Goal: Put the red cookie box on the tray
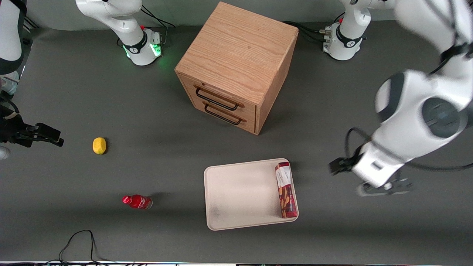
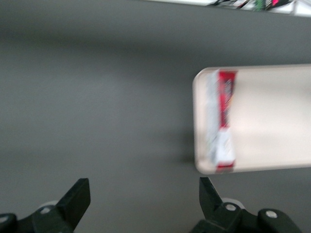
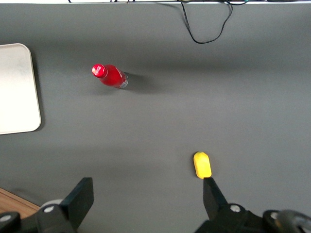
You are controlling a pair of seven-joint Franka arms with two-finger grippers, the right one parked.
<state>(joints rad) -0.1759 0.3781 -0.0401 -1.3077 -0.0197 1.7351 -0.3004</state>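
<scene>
The box (image 1: 286, 189) is lying flat in the tray (image 1: 240, 194), tucked along the tray's short rim at the working arm's end, with its long axis running parallel to that rim and its white-label end pointing away from the front camera. It is sitting wholly inside the tray, so the placing looks done.

The pincer (image 1: 384, 186) is hanging over bare table (image 1: 332, 229), beside the tray and clear of it toward the working arm's end, at roughly the same nearness to the front camera as the box. The box is therefore lying sideways from the pincer toward the parked arm's end of the table, presenting its long side to it. The wrist view bears this out: the tray (image 2: 272, 121) and box (image 2: 222, 121) are showing well apart from the fingertips (image 2: 77, 194), with only grey table between and beneath them.

The pincer is spread wide and released, gripping nothing and touching nothing (the gap between the fingers is showing only table). Judging from this, any coming move is more likely a retreat than another grasp, since the working arm is the nearer one yet has nothing left to carry.
</scene>
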